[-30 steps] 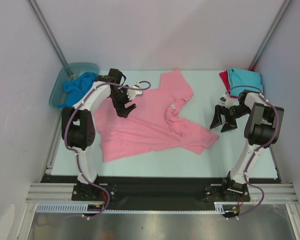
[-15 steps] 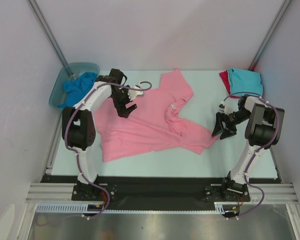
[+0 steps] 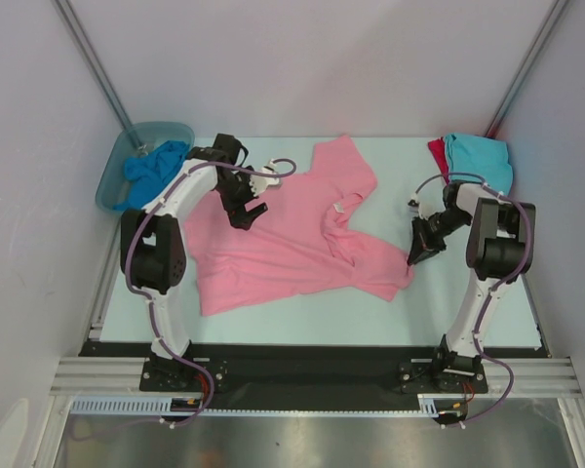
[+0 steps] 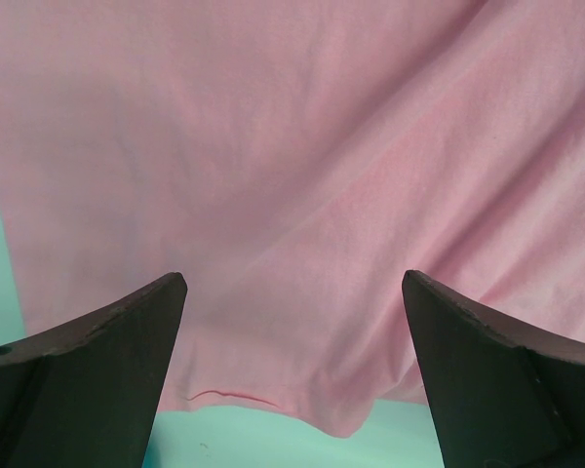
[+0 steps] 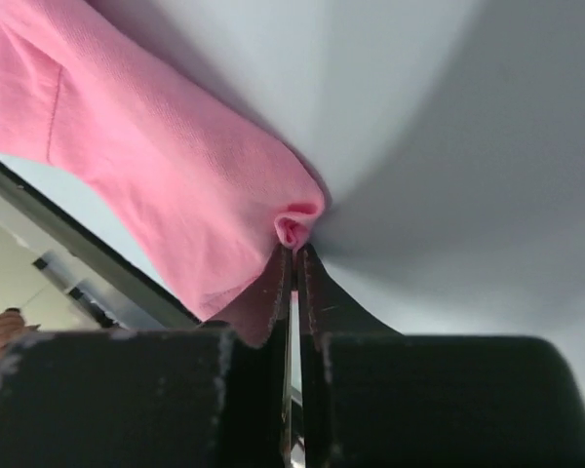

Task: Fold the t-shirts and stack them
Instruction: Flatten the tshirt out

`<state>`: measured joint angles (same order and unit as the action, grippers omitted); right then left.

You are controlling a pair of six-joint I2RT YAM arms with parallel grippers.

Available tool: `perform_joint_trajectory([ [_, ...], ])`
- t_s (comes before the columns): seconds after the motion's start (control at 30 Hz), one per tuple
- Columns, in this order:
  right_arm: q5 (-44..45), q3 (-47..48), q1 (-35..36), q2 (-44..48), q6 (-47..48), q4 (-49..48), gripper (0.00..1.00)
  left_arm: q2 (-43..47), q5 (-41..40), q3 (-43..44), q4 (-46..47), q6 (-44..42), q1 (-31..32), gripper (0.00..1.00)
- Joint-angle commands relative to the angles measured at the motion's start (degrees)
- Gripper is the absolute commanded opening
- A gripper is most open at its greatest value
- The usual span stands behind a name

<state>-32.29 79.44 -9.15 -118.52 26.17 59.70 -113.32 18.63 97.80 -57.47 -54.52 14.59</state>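
The pink t-shirt (image 3: 283, 249) lies crumpled across mid-frame, the turquoise tee (image 3: 480, 156) atop a red tee (image 3: 436, 154) at upper right. Over its upper left the left gripper (image 3: 242, 210) hangs wide open; the right gripper (image 3: 412, 255) pinches the pink t-shirt's right corner tight

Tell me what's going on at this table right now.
It's a t-shirt folding job. A pink t-shirt lies spread and rumpled on the table. The right claw is shut on the shirt's near-right corner, while the left claw hangs open over its far-left part. A turquoise t-shirt lies folded on a red one at the far right, and a blue one sits in the tub.
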Motion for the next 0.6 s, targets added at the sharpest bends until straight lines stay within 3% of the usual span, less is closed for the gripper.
perform_joint_trajectory([
  [0.0, 3.72, 1.68, 2.63, 3.54, 0.37, -2.92, 0.0, 4.42, 1.06, -0.85, 0.43, -0.67, 0.53, 1.0],
  [0.27, 7.42, 5.19, 16.17, 16.12, 7.31, -0.73, 0.0, 6.18, -0.88, -3.84, 0.34, -2.51, 0.62, 1.0],
  [0.57, 0.05, 17.05, 31.8, 15.0, 11.79, 9.01, 0.0, 6.36, -3.34, -4.2, -0.62, -4.63, 0.88, 1.0],
])
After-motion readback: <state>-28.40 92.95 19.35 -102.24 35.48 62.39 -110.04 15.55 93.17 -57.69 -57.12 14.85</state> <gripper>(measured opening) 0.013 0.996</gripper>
